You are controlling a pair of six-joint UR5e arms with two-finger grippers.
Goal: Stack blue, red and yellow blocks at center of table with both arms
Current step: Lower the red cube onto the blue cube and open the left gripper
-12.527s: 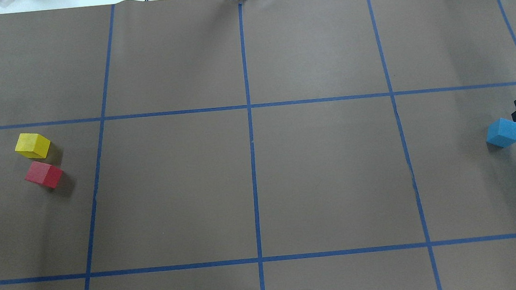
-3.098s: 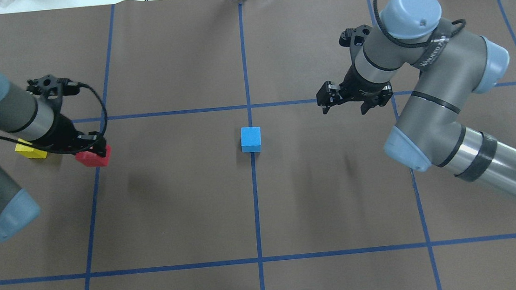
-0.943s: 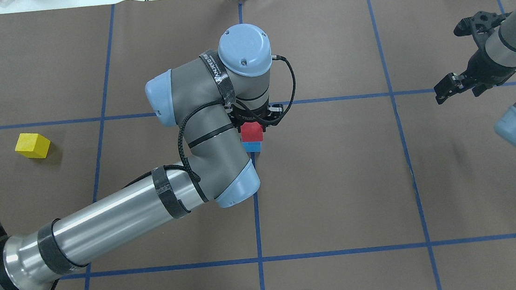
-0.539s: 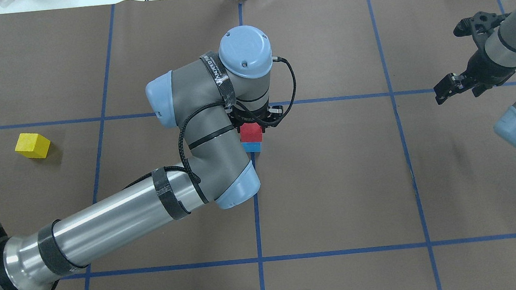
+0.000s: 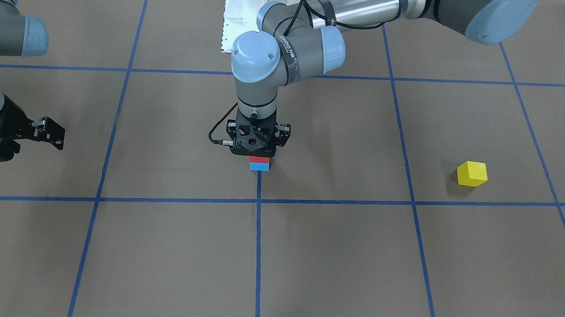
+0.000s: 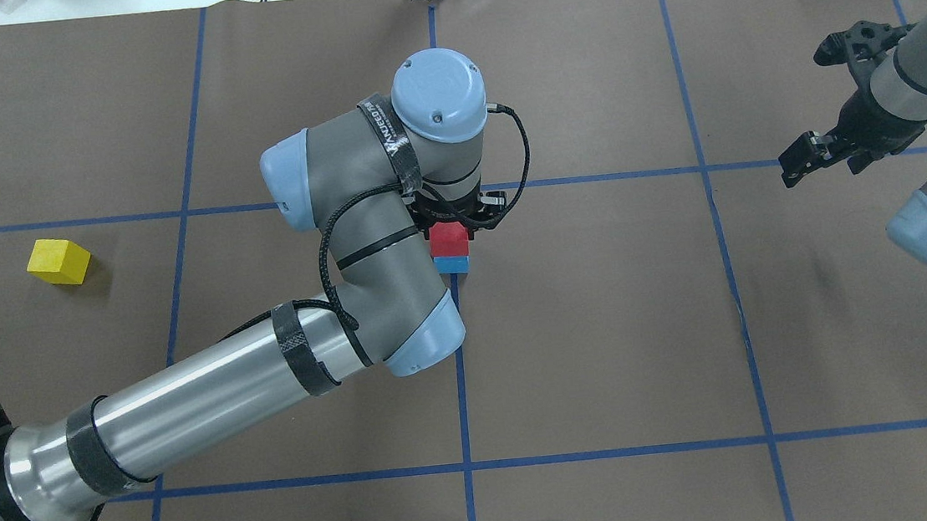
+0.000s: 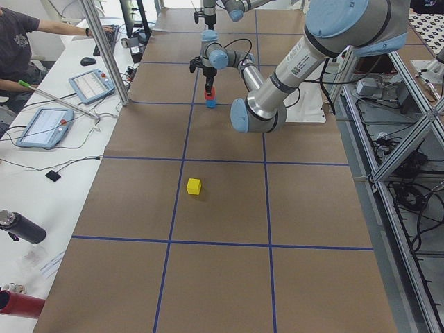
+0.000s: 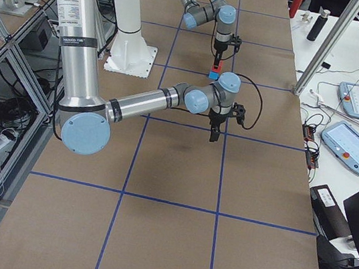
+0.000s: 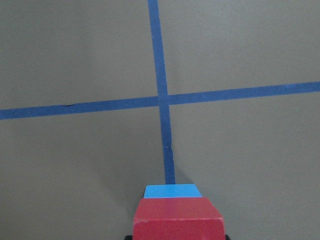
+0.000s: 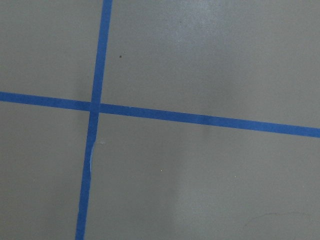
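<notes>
Misalignment looms: left gripper (image 6: 450,228), clamped on red block (image 6: 450,240) atop blue block (image 6: 452,264), may drag it askew when releasing.

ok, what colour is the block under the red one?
Blue. The bottom block shows best in the front-facing view, just beneath the red block.

Brown paper (image 6: 603,324) spreads out flat on every side of the left gripper (image 5: 258,157), ruled into large squares by blue tape (image 6: 439,128); one tape line passes straight beneath the gripper. Across the table from the gripper runs a white bench (image 7: 41,173) carrying two tablets (image 7: 43,126) and a dark bottle (image 7: 21,227), with aluminium posts (image 7: 104,55) rising at its edge. Behind the gripper stand metal racks (image 7: 402,139) strung with cables (image 7: 416,229). The light is even and the shadows are soft.
</notes>
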